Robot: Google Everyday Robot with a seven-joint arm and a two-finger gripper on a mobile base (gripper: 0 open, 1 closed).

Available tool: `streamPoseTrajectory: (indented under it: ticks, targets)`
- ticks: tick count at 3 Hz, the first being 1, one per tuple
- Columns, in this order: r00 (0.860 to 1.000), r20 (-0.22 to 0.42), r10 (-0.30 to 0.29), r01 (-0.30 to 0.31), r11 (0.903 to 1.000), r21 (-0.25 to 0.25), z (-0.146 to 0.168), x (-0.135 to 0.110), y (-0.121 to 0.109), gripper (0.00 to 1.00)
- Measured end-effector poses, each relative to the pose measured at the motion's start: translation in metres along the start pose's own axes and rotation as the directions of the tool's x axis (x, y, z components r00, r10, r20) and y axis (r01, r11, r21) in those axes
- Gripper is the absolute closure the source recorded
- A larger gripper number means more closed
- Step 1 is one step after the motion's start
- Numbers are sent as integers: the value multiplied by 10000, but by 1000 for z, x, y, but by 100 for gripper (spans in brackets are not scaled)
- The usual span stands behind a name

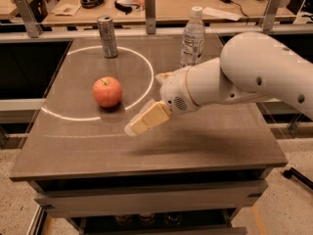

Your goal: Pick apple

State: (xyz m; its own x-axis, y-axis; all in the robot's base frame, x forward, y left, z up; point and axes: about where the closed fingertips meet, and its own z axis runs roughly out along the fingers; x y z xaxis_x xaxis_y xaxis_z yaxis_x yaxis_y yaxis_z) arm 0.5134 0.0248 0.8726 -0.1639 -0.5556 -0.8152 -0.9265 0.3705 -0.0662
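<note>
The apple (107, 91) is round, red-orange with a short stem, and sits on the dark table (146, 146) inside a white ring, left of centre. My gripper (139, 125) hangs over the table just right of the apple and a little nearer the front edge, apart from it. Its pale yellow fingers (151, 118) point left and down toward the apple. Nothing is held in it. The white arm reaches in from the right.
A silver can (107, 36) stands at the back left of the table. A clear water bottle (192, 36) stands at the back right, just behind my arm. A desk with headphones and papers lies beyond the rail.
</note>
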Motion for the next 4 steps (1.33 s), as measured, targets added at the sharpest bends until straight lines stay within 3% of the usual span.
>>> streamPoseTrajectory:
  ticks: [2, 4]
  targets:
    - [9993, 225, -283, 285, 9995, -93, 36, -18, -18, 0]
    - [9979, 443, -481, 507, 9971, -574, 66, -44, -14, 0]
